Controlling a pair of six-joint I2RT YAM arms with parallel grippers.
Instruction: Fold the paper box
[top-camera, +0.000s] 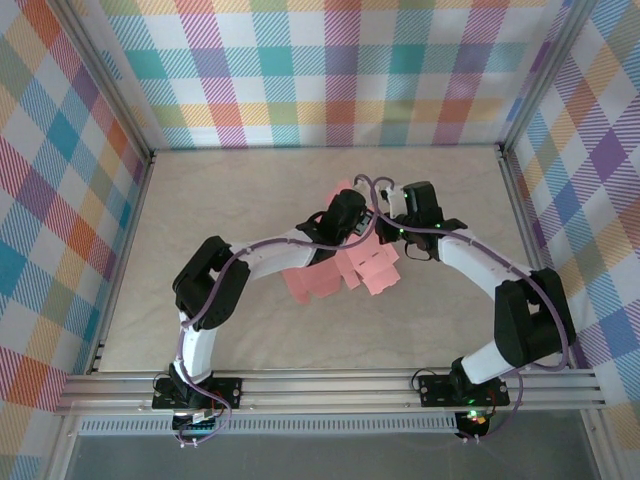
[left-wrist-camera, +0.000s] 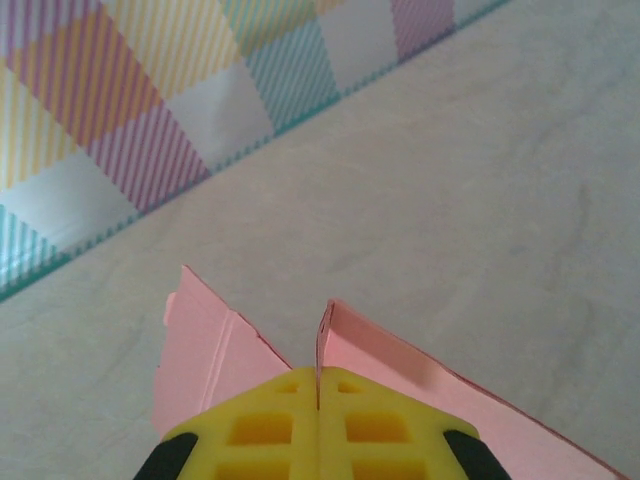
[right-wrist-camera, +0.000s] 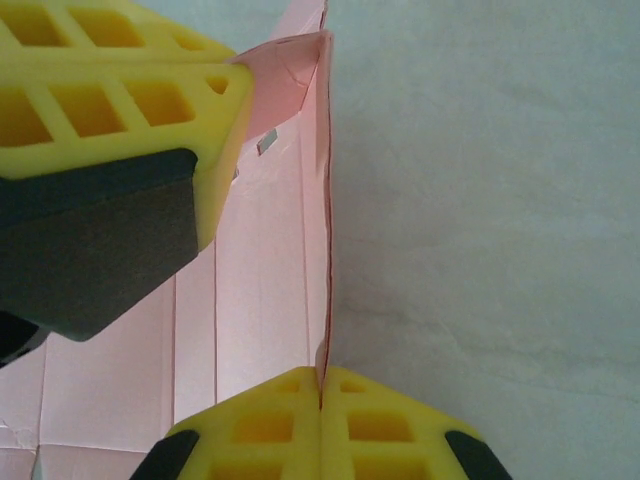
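The paper box (top-camera: 368, 268) is a salmon-pink die-cut blank, partly folded and held up over the middle of the table between both arms. My left gripper (top-camera: 352, 222) is shut on an upright edge of the card (left-wrist-camera: 400, 365), its yellow fingertips (left-wrist-camera: 350, 400) pressed together with the sheet pinched between them (left-wrist-camera: 318, 378). My right gripper (top-camera: 392, 226) is also shut, clamping a raised side panel of the blank (right-wrist-camera: 270, 300) edge-on (right-wrist-camera: 321, 378). In the right wrist view the left gripper's yellow fingers (right-wrist-camera: 130, 100) sit at the upper left, on the far end of the same panel.
Checked cloth walls (top-camera: 330, 70) close the beige table (top-camera: 200, 200) at the back and on both sides. An aluminium rail (top-camera: 330, 385) with the arm bases runs along the near edge. Purple cables loop over both arms.
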